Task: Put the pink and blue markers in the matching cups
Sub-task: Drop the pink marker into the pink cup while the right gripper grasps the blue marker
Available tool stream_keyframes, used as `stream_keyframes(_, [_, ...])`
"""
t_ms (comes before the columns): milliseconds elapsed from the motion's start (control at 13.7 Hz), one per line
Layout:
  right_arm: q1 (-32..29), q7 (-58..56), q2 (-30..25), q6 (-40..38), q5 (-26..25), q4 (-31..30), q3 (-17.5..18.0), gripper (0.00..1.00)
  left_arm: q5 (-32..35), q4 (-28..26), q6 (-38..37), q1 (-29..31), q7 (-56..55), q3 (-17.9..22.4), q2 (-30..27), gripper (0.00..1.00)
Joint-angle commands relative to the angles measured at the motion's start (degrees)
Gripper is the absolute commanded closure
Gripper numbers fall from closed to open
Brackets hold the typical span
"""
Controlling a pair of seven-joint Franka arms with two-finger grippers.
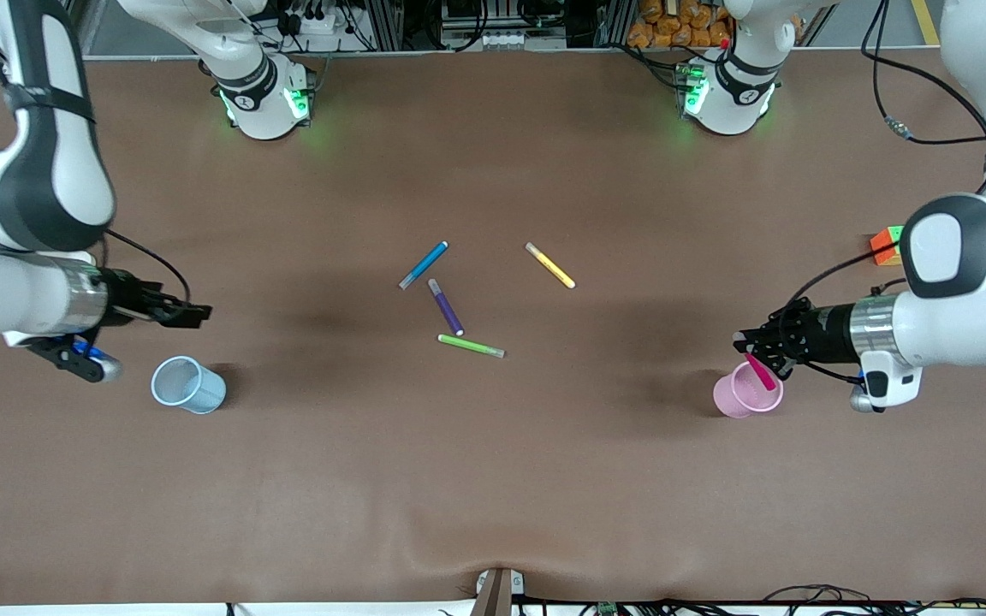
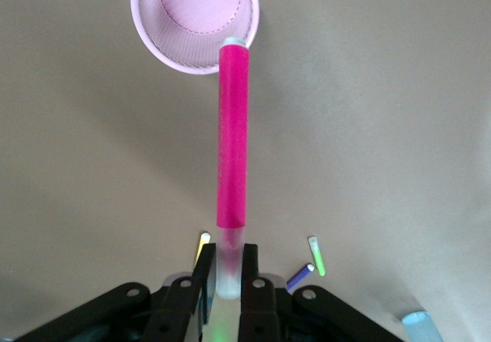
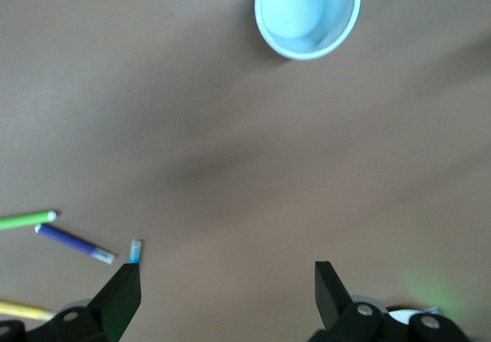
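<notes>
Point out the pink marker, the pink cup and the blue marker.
pink marker [image 2: 233, 143]: left wrist view, mid-barrel.
pink cup [image 1: 734, 399]: front view, outer wall.
blue marker [image 1: 424, 263]: front view, mid-barrel.

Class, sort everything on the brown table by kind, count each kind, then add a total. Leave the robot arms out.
Markers: 5, namely pink in the left pincer, blue, purple, yellow, green.
Cups: 2, namely pale blue and pale pink.
Colourful cube: 1.
Total: 8.
</notes>
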Motion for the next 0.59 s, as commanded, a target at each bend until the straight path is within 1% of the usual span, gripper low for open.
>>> stream_keyframes(0, [4.13,11.77,-0.79,2.5,0.82,-2.48,-0.16,0.0,-2.04,0.89,-1.21,1.96,3.01,-0.63,2.33,1.0])
stream_keyframes(147, [7.56,17.42,-0.62,5.04,0.82,-3.79,-0.16,0.0,-4.14,0.8,-2.0,3.71,5.48,-0.63,4.17,1.0])
stream_keyframes(366, [12.92,24.79,-0.62,12.76,0.91,-9.59,-0.16,0.0,-6.25,0.89,-2.36,4.95,6.81,-0.63,6.46,1.0])
stream_keyframes(513, [15.21,27.54,-0.53,16.98,1.08,-12.75,-0.16,0.0,-8.53,0.89,-2.44,5.82,8.46,-0.63,7.52,1.0])
